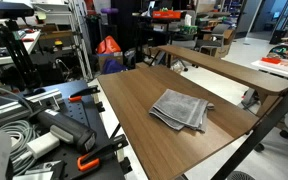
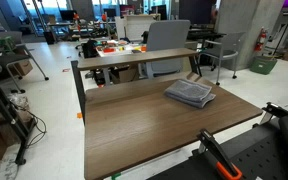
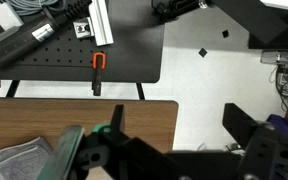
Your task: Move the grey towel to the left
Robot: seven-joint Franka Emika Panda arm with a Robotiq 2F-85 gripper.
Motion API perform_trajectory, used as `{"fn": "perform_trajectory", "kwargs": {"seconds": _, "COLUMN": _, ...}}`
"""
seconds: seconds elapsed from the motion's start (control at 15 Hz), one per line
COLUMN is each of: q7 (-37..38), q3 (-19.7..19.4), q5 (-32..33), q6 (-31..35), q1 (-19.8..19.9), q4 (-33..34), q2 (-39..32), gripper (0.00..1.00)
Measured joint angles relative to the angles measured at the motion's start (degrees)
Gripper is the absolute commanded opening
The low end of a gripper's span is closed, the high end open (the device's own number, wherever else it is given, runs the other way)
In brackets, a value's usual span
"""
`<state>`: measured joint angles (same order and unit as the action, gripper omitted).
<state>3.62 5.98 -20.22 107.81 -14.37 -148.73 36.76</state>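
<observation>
Folded grey cloth towel [image 1: 181,108] flat on the brown wooden table [image 1: 134,125], toward one end. Soft, light, limp; probably unfolding if taken by a corner. Better to pinch through all layers near the middle. Black gripper [image 3: 154,150] spread apart, empty.

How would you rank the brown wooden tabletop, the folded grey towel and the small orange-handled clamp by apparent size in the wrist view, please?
1. brown wooden tabletop
2. folded grey towel, only partly in view
3. orange-handled clamp
</observation>
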Motion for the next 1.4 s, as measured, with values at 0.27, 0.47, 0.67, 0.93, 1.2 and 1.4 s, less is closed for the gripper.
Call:
{"fn": "perform_trajectory", "kwargs": {"seconds": 0.27, "q7": 0.0, "q3": 0.0, "q5": 0.0, "q6": 0.0, "q1": 0.0, "q4": 0.0, "q2": 0.0, "gripper": 1.0}}
{"fn": "perform_trajectory", "kwargs": {"seconds": 0.47, "q7": 0.0, "q3": 0.0, "q5": 0.0, "q6": 0.0, "q1": 0.0, "q4": 0.0, "q2": 0.0, "gripper": 1.0}}
{"fn": "perform_trajectory", "kwargs": {"seconds": 0.67, "q7": 1.7, "q3": 0.8, "q5": 0.7, "q6": 3.2, "q1": 1.6, "q4": -0.1, "q2": 0.1, "gripper": 1.0}}
{"fn": "perform_trajectory", "kwargs": {"seconds": 0.93, "q7": 5.9, "q3": 1.5, "q5": 3.4, "q6": 12.3, "q1": 6.8, "q4": -1.5, "q2": -0.3, "gripper": 1.0}}
{"fn": "perform_trajectory", "kwargs": {"seconds": 1.2, "q7": 8.2, "q3": 0.4, "q5": 5.9, "q6": 18.4, "q1": 12.6, "q4": -2.8, "q2": -3.8, "gripper": 1.0}}
{"fn": "perform_trajectory", "kwargs": {"seconds": 1.4, "q7": 8.6, "q3": -1.7, "q5": 6.6, "q6": 22.2, "q1": 15.8, "q4": -3.1, "q2": -8.8, "gripper": 1.0}}
